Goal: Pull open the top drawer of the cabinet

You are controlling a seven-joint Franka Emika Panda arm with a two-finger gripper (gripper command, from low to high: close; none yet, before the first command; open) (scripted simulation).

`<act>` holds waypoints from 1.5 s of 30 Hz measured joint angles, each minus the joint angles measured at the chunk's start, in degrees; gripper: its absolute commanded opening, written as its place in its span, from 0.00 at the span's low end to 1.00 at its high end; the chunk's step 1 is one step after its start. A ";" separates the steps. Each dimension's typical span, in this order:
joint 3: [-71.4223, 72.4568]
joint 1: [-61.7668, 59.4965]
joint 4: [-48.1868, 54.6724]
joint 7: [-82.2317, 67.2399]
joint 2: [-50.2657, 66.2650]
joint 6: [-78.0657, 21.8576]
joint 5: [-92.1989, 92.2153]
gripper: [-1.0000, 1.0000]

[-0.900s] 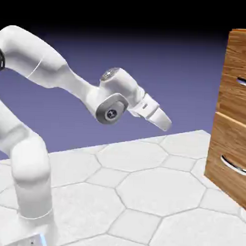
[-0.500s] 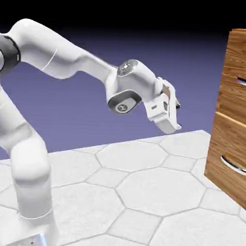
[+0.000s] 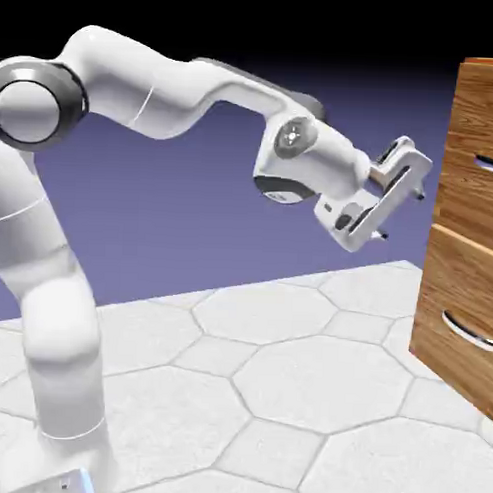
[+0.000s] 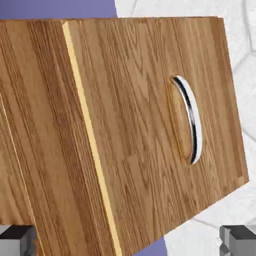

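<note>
Here hand (image 3: 400, 200) spread, short of cabinet (image 3: 473, 228).

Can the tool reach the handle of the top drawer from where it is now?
Probably yes. The tool is open and faces the cabinet, and only empty space lies between it and the top drawer's handle. It is not touching the handle yet.

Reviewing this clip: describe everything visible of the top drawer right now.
The top drawer is the uppermost brown wood-grain front of the cabinet, seen only partly at the exterior view's right edge. It looks closed, about level with the front below. A bit of its curved silver handle shows there. The hand view shows a wood-grain front with a shiny bowed bar over a shallow recess; which drawer cannot be told. Nothing touches it: the open gripper is apart, facing it.
</note>
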 measured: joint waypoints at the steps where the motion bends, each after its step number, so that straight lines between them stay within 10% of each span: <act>1: -0.02 -0.04 1.07 1.65 0.67 -0.11 2.49 0.50; 45: 0.22 -1.97 52.51 64.25 34.16 -0.39 91.42 0.50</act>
